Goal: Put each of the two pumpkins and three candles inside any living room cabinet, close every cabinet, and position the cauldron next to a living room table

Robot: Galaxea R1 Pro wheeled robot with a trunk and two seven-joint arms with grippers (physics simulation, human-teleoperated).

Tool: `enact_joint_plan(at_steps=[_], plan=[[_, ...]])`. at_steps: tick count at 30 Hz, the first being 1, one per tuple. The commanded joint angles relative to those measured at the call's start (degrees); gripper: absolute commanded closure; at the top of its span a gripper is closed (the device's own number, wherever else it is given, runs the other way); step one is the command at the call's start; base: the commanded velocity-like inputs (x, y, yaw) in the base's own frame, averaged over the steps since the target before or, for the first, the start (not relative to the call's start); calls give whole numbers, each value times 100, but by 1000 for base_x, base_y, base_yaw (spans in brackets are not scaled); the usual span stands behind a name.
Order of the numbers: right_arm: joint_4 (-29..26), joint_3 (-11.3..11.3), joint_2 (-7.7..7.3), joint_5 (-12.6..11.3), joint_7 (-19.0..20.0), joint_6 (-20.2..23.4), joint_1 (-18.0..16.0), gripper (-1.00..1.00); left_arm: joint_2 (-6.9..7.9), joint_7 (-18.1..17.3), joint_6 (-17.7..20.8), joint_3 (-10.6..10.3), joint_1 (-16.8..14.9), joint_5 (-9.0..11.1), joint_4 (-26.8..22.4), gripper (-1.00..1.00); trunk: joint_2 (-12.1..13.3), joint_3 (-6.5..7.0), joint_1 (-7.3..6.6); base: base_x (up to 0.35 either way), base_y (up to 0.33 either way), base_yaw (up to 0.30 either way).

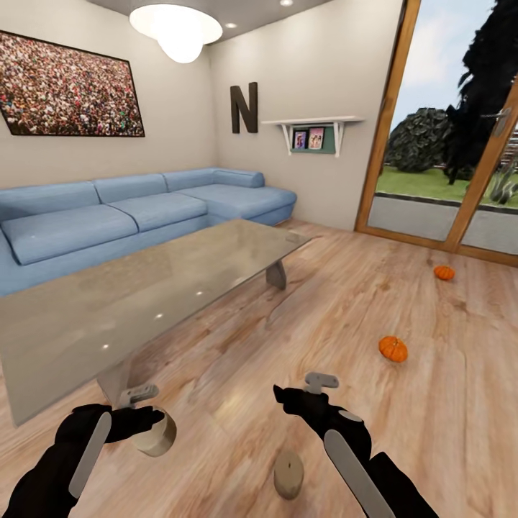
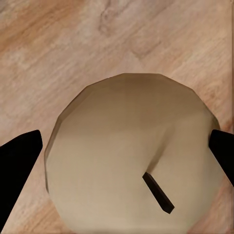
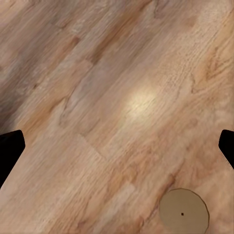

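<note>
My left gripper is shut on a tan candle, held tilted just above the wood floor by the near corner of the glass table. In the left wrist view the candle sits between the two black fingers. A second candle stands upright on the floor between my arms, also seen as the candle in the right wrist view. My right gripper hangs open over bare floor beyond it. Two orange pumpkins lie on the floor to the right. The cabinet and cauldron are out of view.
A blue corner sofa runs along the back wall behind the table. Glass patio doors fill the right wall. Open wood floor stretches from the table's right side to the pumpkins.
</note>
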Motion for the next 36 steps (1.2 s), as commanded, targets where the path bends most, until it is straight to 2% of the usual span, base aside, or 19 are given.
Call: enact_joint_plan(at_steps=[1, 13, 15, 19, 22, 27, 32, 36], plan=[[-7, 14, -5, -53, -58, 2, -6, -100, -1, -16, 27, 6, -3, -4, -5, 100, -2, -6, 1, 209, -22, 11], [9, 18, -6, -58, -58, -3, -6, -100, -1, -58, 35, 39, 6, 35, -79, 100, -2, -5, 1, 81, 3, 2], [238, 23, -5, -58, -58, -12, -6, -100, -1, -68, 42, 45, 6, 58, -99, 100, -4, -28, 3, 1, 0, 0], [1134, 11, 11, -44, -45, -14, -14, -100, 16, -69, 55, 48, 15, 374, -246, 100, -9, -116, 14, 0, 0, 0], [1436, 7, 84, -27, -46, 11, -27, -100, 23, -69, 62, 32, 29, 640, -506, 100, -13, -183, 21, 0, 0, 0], [1570, 6, 207, -33, -37, 40, -33, -100, 39, -68, 71, 32, 49, 813, -740, 100, -20, -293, 34, 0, 0, 0], [1584, 7, 229, -32, -18, 44, -32, -100, 46, -68, 87, 33, 57, 989, -766, 100, -26, -404, 47, 0, 0, 0], [1585, 6, 231, -40, 8, 45, -32, -100, 51, -68, 90, 33, 58, 1042, -769, 100, -32, -493, 58, 0, 0, 0]])
